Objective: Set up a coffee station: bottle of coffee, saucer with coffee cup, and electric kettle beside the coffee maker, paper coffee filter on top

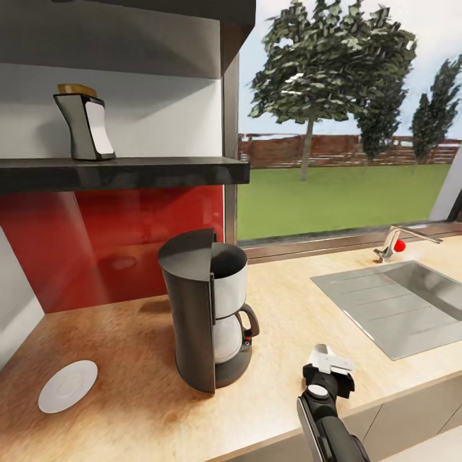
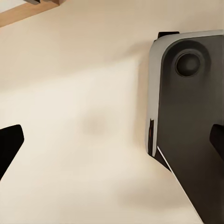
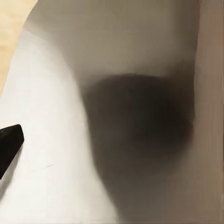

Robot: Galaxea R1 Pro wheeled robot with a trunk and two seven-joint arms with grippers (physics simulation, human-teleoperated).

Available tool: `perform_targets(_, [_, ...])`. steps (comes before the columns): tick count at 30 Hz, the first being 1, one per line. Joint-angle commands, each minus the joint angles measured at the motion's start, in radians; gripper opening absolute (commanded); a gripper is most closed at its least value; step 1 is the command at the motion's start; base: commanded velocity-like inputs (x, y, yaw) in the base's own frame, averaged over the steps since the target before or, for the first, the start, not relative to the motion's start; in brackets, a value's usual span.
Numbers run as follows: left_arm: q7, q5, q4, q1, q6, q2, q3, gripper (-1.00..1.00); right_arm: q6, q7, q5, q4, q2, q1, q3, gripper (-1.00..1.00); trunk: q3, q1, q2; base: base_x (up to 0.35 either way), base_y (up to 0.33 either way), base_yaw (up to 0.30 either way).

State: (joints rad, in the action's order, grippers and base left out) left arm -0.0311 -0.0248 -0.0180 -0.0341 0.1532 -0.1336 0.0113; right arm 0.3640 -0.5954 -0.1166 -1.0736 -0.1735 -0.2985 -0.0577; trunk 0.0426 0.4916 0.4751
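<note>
sitting at the far left of the tan bench point(image 1: 128, 333), the saucer point(image 1: 67, 385) lies flat and bare, close to the front edge and a little apart from the coffee maker; that looks like a sensible spot for it, since the cup has to land on it and the space beside the machine is open. above it, the bottle of coffee point(image 1: 86, 125) stands upright on the dark kitchen shelf point(image 1: 128, 172), near the shelf's left part, so it is not yet down on the bench. the coffee maker point(image 1: 205, 308) stands upright in the middle of the bench with its carafe in place and its basket open at the top, no filter on it that i can see. right of it, the right claw point(image 1: 328, 366) hovers low over the bench near the front edge, carrying something white; judging from the head view it is pinching that white thing, though what it is i cannot tell, and the right wrist view is too blurred to help. farther right, the sink point(image 1: 385, 308) and tap point(image 1: 394, 240) sit under the window. the left claw point(image 2: 112, 140) appears in its own wrist view with dark fingertips well apart, spread and holding nothing, over a pale surface beside a grey rounded body.
</note>
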Motion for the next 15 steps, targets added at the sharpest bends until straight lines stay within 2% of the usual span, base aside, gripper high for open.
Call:
perform_targets(1, [-0.003, -0.003, -0.002, -0.001, 0.005, 0.000, 0.001, 1.00, 0.009, 0.002, -0.005, 0.000, -0.001, -0.001, -0.004, 1.00, 0.002, 0.001, 0.002, 0.000, 0.000, 0.000])
perform_targets(8, [-0.003, -0.003, -0.002, -0.001, 0.005, 0.000, 0.001, 1.00, 0.009, 0.003, -0.005, 0.001, -0.001, -0.001, -0.007, 1.00, 0.002, 0.001, 0.002, 0.000, 0.000, 0.000])
perform_targets(9, [-0.003, -0.003, -0.002, -0.001, 0.005, 0.000, 0.001, 1.00, 0.009, 0.003, -0.005, 0.001, -0.001, -0.001, -0.007, -1.00, 0.002, 0.001, 0.002, 0.000, 0.000, 0.000])
perform_targets(15, [-0.003, -0.003, -0.002, -0.001, 0.005, 0.000, 0.001, 1.00, 0.009, 0.003, -0.005, 0.001, -0.001, -0.001, -0.007, -1.00, 0.002, 0.001, 0.002, 0.000, 0.000, 0.000])
